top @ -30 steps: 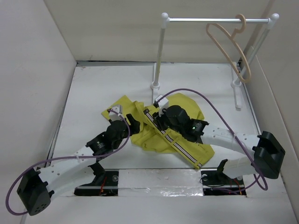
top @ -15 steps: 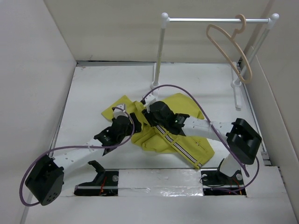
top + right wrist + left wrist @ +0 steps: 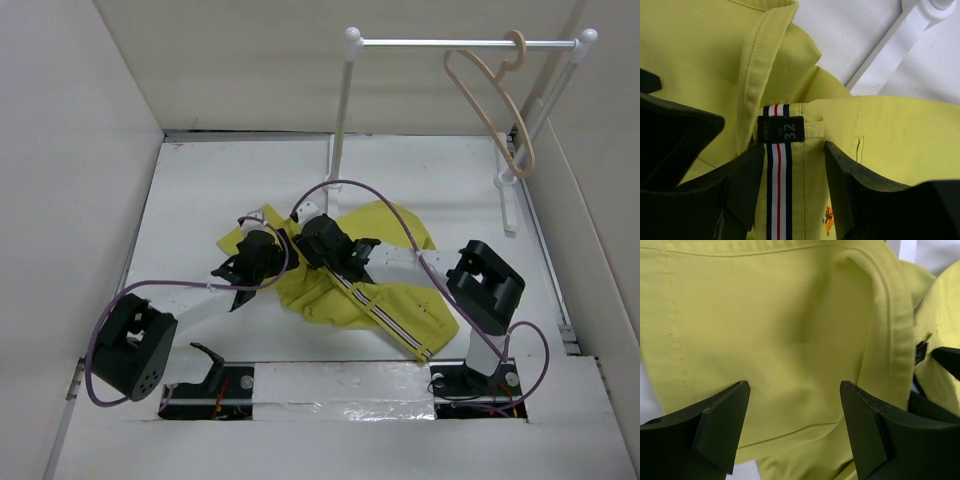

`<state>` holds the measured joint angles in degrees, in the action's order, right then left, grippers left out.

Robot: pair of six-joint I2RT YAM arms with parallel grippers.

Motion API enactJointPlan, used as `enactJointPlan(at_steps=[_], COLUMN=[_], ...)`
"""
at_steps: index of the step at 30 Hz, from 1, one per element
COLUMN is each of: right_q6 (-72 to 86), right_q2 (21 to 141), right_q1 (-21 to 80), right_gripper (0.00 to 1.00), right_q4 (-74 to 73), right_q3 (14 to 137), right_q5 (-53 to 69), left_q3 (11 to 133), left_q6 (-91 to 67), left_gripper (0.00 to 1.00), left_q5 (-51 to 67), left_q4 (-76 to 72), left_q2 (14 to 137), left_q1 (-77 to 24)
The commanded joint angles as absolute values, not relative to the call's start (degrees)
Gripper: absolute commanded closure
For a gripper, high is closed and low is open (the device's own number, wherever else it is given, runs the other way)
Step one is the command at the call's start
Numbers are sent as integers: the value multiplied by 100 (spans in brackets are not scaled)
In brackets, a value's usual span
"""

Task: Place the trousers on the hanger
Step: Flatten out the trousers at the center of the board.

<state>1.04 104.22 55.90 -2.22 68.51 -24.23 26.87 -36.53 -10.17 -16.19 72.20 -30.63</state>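
The yellow-green trousers (image 3: pixel 385 300) lie crumpled on the table's middle, their striped trim running to the front right. The beige hanger (image 3: pixel 492 105) hangs by its hook on the white rail at the back right. My left gripper (image 3: pixel 268 243) is open low over the trousers' left part; in the left wrist view its fingers (image 3: pixel 722 422) straddle plain yellow-green cloth (image 3: pixel 790 340). My right gripper (image 3: pixel 312 240) is open over the waistband; in the right wrist view its fingers (image 3: pixel 855 182) flank the striped band and a black size label (image 3: pixel 781 130).
A white rail stand (image 3: pixel 342 110) stands at the back, its foot (image 3: pixel 900 40) just beyond the trousers. White walls enclose the table on the left, back and right. The two arm bases sit at the near edge.
Both arms have reached slightly farther back over the trousers, the right one also to the left. The two grippers have come closer together over the trousers' upper left part. The hanger has not moved.
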Motion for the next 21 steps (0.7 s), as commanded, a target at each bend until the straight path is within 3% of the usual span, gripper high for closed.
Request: enactJointPlan(at_steps=[1, 4, 8, 9, 11, 12, 14, 15, 21], right_q6=[62, 70, 88, 97, 141, 141, 219, 237, 307], right_q2=[10573, 10670, 10872, 10881, 10829, 10793, 10619, 10530, 9092], right_q1=[5616, 5616, 5616, 5616, 5547, 5546, 5484, 5484, 5484], right_gripper=[41, 39, 45, 56, 66, 81, 95, 100, 100], right_q4=[-193, -150, -150, -132, -106, -62, -62, -62, 141], right_q3=[7251, 7321, 7479, 7471, 7445, 7427, 7348, 7287, 6646], right_q5=[-2391, -2329, -2688, -2829, -2795, -2734, -2777, -2847, -2664], left_q3=[2997, 3102, 3181, 3208, 3234, 3191, 3094, 3076, 2769], left_q6=[-3489, -3498, -3559, -3603, -3656, -3691, -3797, -3832, -4043], left_gripper=[29, 31, 45, 48, 56, 67, 80, 100, 100], left_q5=[-861, -992, -1221, -1248, -1327, -1336, -1178, -1099, -1213], left_q4=[-2065, -2022, -2136, -2118, -2083, -2135, -2346, -2373, -2514], left_q2=[7417, 7707, 8058, 8120, 8217, 8218, 8235, 8235, 7841], left_q1=[-3059, -3059, -3059, -3059, -3059, -3059, -2910, -2779, -2426])
